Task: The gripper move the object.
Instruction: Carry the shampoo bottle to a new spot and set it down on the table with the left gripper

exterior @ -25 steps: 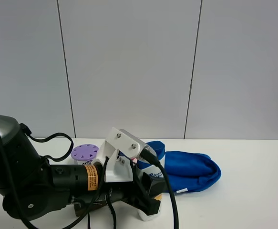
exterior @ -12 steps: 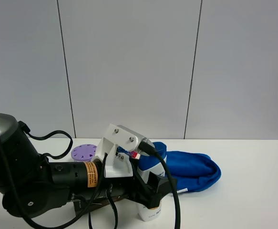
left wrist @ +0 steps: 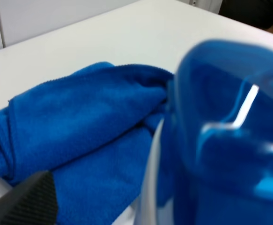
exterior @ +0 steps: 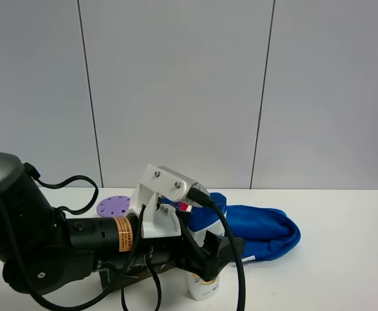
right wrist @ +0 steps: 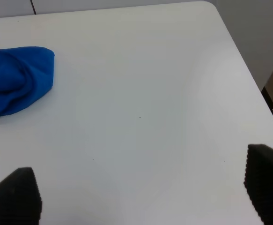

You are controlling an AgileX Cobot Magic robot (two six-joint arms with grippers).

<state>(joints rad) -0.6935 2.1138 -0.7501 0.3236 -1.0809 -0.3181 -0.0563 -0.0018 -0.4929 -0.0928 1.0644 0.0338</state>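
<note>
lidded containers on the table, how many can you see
2: the white shampoo bottle, at the front beside the blue cloth; the purple-lidded tub, further back on the left. The arm may hide others.

Left arm (exterior: 26,236) low, stretched rightward; left gripper (exterior: 214,254) closure unclear. Right gripper (right wrist: 140,190) fingers spread wide.

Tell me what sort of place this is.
Probably a robotics test lab: a black robot arm over a white table, plain grey wall panels, and staged household items like a shampoo bottle and blue towel.
</note>
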